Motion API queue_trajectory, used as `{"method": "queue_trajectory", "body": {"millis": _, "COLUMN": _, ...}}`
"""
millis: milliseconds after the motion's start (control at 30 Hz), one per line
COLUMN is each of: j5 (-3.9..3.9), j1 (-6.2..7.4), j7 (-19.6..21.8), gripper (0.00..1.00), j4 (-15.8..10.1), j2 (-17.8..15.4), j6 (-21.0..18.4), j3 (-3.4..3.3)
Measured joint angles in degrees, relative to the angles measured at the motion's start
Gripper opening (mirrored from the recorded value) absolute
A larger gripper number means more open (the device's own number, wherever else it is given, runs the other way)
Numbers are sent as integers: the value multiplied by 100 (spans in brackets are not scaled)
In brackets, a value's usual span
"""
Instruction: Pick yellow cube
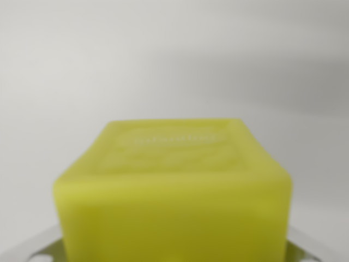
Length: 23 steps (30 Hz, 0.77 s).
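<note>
Background (174, 49): plain pale grey-white expanse, out of focus, filling upper half of wrist view and both sides; darker soft shading toward upper right. Whether bench or wall: cannot tell.

Yellow cube (173, 191): yellow-green block, blurred, very close to lens, occupying lower centre of wrist view and cut off by bottom edge. Top face visible, receding away from camera, with faint pale embossed lettering and pattern, unreadable. Front face visible beneath it, smooth, slightly darker. Edges rounded. Upright, not noticeably tilted.

End effector (174, 252): only pale silvery parts visible at bottom corners, one at wrist view's left (32, 248) and one at wrist view's right (311, 248), each flanking cube's lower front face. Left part showing small dark hole near bottom edge. Both parts meeting cube's outline on either side; actual contact hidden by blur and framing. Fingertips not visible. State, released or clenched on cube: cannot tell.
</note>
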Motion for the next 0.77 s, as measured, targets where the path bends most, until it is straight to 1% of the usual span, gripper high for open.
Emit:
{"method": "queue_trajectory", "body": {"millis": 433, "j5": 4, "j1": 0, "j7": -2, "gripper": 0, "j4": 171, "j2": -235, "j6": -405, "j3": 0}}
{"method": "queue_trajectory", "body": {"millis": 767, "j5": 4, "j1": 0, "j7": -3, "gripper": 0, "j4": 187, "j2": -252, "j6": -439, "j3": 0}}
